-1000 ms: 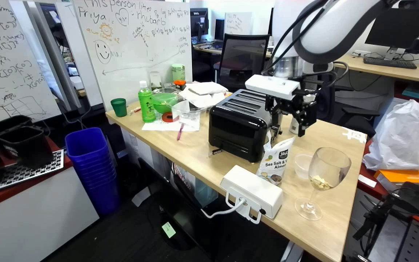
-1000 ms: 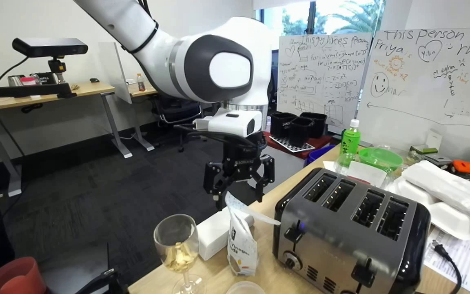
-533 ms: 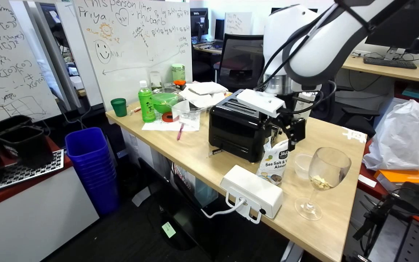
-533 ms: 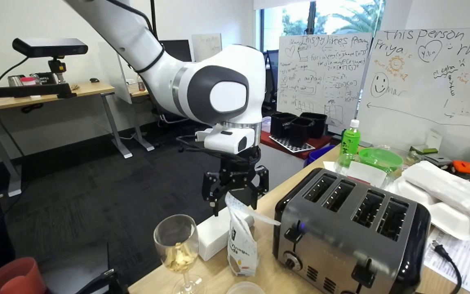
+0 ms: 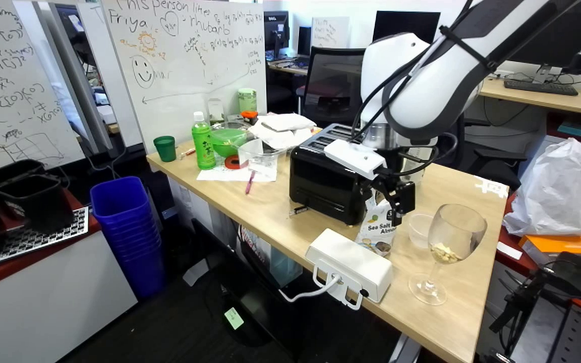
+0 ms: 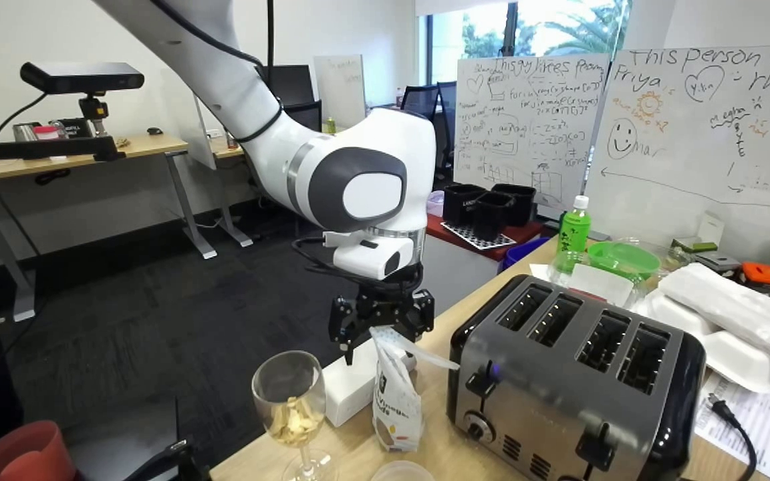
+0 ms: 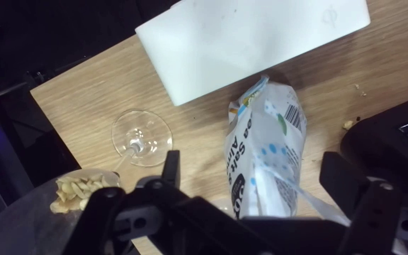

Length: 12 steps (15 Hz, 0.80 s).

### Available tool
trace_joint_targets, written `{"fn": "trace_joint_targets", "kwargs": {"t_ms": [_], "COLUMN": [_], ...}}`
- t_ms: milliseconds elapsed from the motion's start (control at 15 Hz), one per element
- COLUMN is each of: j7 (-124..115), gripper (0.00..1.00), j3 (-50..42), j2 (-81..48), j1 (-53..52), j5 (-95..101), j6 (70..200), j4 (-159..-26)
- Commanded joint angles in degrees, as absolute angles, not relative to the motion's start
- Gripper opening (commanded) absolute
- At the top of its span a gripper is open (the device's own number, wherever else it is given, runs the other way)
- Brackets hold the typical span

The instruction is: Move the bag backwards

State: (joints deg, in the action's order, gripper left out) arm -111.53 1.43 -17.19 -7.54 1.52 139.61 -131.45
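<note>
In the wrist view, I have the gripper (image 7: 253, 175) at the upper end of the bag (image 7: 266, 148). Jaws: released and spread wide, one on each side of the bag. The table (image 7: 197, 141) shows between the bag and the fingertip (image 7: 171, 166) at 9 o'clock. A torn strip (image 7: 319, 205) runs from the bag toward 4 o'clock; I cannot tell whether it touches the finger there.

The bag stands upright on the table. With the bag as dial centre, the white box (image 7: 250, 46) lies at 12 o'clock, just beside it, and a corner of the toaster (image 7: 391, 138) shows at 3 o'clock.

In an exterior view, same centre, I read a small tub (image 5: 418, 232) at 3 o'clock and the glass (image 5: 456, 229) at 4. The glass stands upright with pale pieces (image 5: 444, 253) in its bowl.

For the far items, I set the dial on the toaster in that view. The bottle (image 5: 203, 145) reads between 9 and 10 o'clock, the green cup (image 5: 165, 149) 9. Behind the table, the whiteboard (image 5: 184, 75) reads 10 and the chair (image 5: 338, 80) 12.
</note>
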Motion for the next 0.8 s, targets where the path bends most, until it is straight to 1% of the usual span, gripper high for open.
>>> {"fn": "trace_joint_targets", "kwargs": {"t_ms": [0,67,133,333,400,467,533,733], "j7": [-110.88,-111.00,-111.13,-110.19,-109.90,-109.28,-108.59,-106.31], "gripper": [1.00,0.88,0.74,0.52,0.46,0.38,0.32,0.09], "j3": [0.70,0.49,0.24,0.16,0.15,0.29,0.48,0.80], "j2": [-19.10,-19.43,-19.65,-19.53,-19.41,-19.33,-19.26,-19.10], "j1": [-8.17,-8.33,-8.54,-8.42,-8.37,-8.19,-7.96,-7.53], "j5": [1.09,1.37,1.83,1.79,1.81,1.50,1.04,0.11], "j6": [142.41,142.67,143.00,143.72,143.75,143.76,143.85,144.07], "j4": [-131.00,-130.89,-130.89,-131.04,-131.06,-131.07,-131.12,-131.31]}}
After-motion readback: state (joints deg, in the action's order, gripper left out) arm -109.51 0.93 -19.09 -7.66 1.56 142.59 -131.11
